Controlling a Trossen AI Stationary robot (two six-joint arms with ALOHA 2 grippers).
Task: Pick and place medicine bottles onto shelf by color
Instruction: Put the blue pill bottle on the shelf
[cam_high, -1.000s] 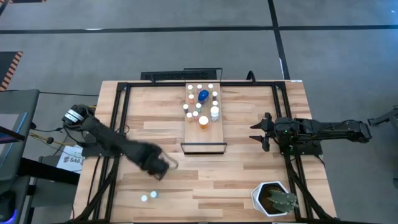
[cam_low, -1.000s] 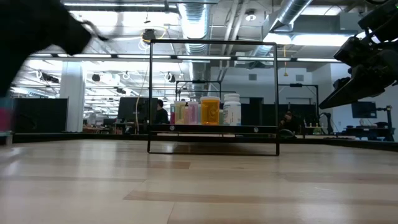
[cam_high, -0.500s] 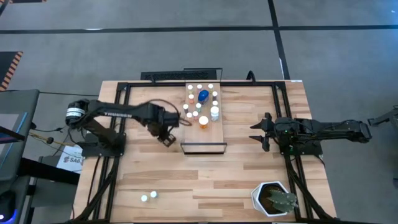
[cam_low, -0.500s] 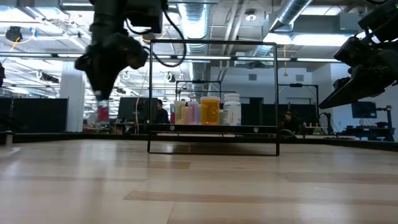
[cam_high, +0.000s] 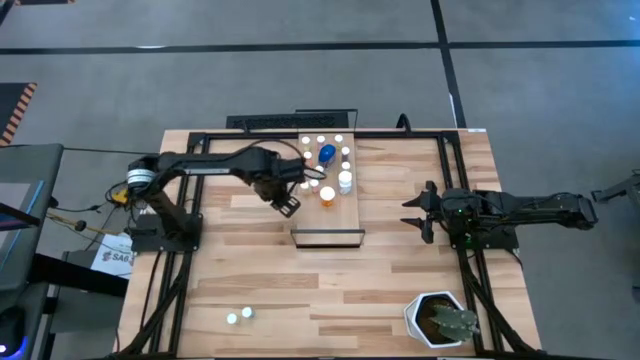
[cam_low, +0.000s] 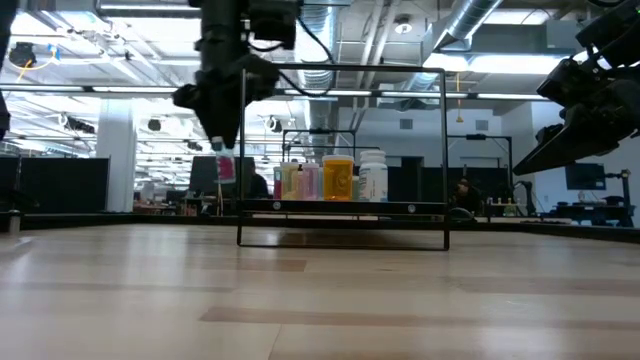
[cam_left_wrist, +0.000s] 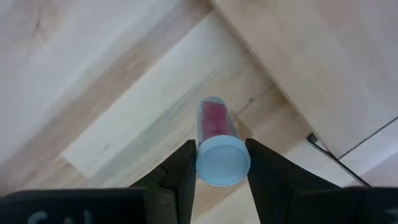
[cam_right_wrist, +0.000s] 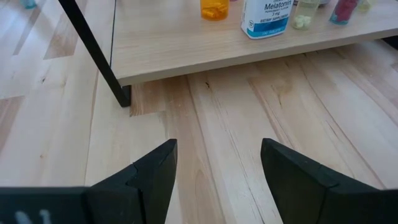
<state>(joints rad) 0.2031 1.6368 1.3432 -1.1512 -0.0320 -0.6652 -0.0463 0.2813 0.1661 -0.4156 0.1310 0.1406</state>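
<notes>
The left pincer (cam_high: 287, 203) is near the middle of the high view, just left of the shelf (cam_high: 330, 222). It is closed tight on a small pink bottle (cam_left_wrist: 216, 137) with a light blue cap. In the left wrist view the bottle sits snug between the two dark fingers (cam_left_wrist: 180, 168), cap toward the camera. In the low view the pink bottle (cam_low: 225, 168) hangs in the air, upper left of the middle, above the table (cam_low: 320, 300) and not touching it.

The shelf is a long light-wood board in the upper middle of the high view. Many little bottles (cam_high: 320, 165) with white caps stand bunched at its far end, and a bigger blue bottle (cam_high: 327, 153) is with them. An orange bottle (cam_high: 327, 195) and a white bottle (cam_high: 345, 181) stand nearest the bare end of the shelf.

Two more tiny bottles (cam_high: 239, 315) sit on the table at the lower left of the high view, well apart from the shelf.

The right pincer (cam_high: 418, 211) waits at the right of the high view, beside the shelf. Its fingers (cam_right_wrist: 149, 177) are spread wide and hold nothing.

A white pot (cam_high: 438, 320) with a plant sits at the lower right.
</notes>
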